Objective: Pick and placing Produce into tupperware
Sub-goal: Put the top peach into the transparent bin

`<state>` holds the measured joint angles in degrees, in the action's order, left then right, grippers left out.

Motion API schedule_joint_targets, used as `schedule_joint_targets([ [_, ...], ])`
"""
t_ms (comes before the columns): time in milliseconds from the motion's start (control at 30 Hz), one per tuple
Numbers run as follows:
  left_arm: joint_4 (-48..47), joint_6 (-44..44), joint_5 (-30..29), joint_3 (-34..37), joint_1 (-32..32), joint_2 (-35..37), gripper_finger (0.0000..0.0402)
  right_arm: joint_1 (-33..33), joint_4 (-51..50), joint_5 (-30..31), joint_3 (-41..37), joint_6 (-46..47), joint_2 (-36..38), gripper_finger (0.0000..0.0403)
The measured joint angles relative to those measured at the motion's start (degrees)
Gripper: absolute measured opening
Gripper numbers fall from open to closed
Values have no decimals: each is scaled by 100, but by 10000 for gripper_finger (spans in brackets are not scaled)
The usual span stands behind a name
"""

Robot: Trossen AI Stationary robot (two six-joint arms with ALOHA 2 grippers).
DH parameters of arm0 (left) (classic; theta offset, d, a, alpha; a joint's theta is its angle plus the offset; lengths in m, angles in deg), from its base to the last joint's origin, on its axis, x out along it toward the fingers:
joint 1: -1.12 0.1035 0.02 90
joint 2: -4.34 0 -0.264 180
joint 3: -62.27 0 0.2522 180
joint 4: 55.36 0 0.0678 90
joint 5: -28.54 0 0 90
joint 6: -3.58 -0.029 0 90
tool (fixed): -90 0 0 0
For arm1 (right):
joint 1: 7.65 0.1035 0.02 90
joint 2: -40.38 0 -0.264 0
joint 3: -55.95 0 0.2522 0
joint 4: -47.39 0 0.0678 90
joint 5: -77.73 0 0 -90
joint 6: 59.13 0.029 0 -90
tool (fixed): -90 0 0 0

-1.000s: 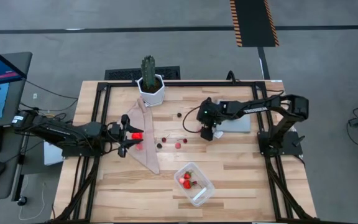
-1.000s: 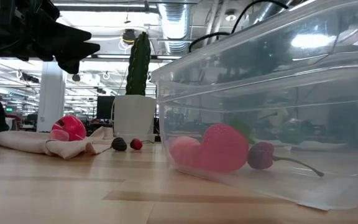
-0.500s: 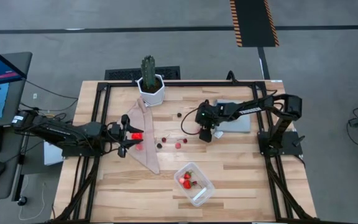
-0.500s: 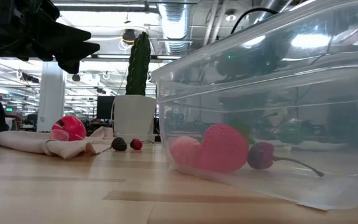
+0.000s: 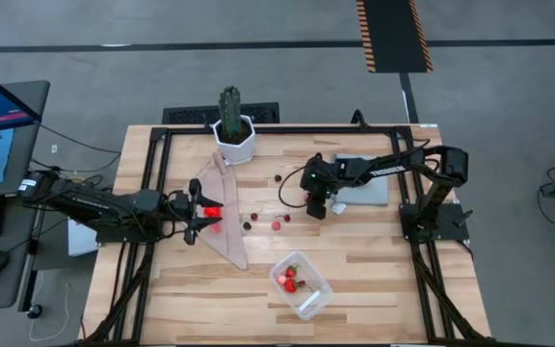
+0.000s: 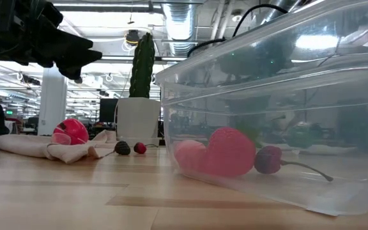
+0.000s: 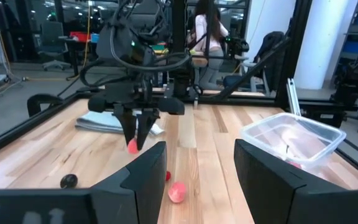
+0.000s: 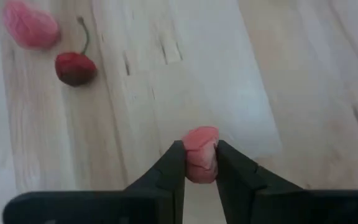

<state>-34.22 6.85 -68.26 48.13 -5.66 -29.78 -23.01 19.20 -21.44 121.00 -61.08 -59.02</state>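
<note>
My right gripper point(image 5: 315, 209) hangs over the table's middle, shut on a small pink piece of produce point(image 8: 200, 154). It also shows in the left wrist view, where my right gripper point(image 7: 135, 138) points down. A pink piece point(image 8: 31, 25) and a red cherry point(image 8: 74, 68) lie on the wood beside it. The clear tupperware point(image 5: 302, 284) stands toward the near edge with red pieces point(image 5: 289, 280) inside. My left gripper point(image 7: 194, 171) waits open at the table's left, over a beige cloth point(image 5: 224, 226) on which a pink ball point(image 6: 70, 132) rests. My right gripper pinches the pink piece by its two sides point(image 8: 199, 167) between its two fingers. The fingers come slanting down from the table's right. Part of the piece point(image 7: 132, 146) sticks out past the fingertips. Whether it rests on the wood or hangs just clear, I cannot tell.
A cactus in a white pot point(image 5: 232, 130) stands at the far edge and a flat grey mat point(image 5: 372, 190) lies under my right arm. Dark berries point(image 5: 248, 226) lie between the cloth and the gripper. Bare wood spreads around the tupperware.
My right arm has reached a little farther toward the table's left edge.
</note>
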Motion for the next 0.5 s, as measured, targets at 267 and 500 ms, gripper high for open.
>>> schedule_joint_targets([
  [267, 2, 212, 6, 0, 1, -1, 178, 223, -498, -96, 577, 25, 3, 107],
  [500, -78, 182, -299, 0, 1, 2, 178, 764, -1191, -129, 1273, 136, 5, 102],
])
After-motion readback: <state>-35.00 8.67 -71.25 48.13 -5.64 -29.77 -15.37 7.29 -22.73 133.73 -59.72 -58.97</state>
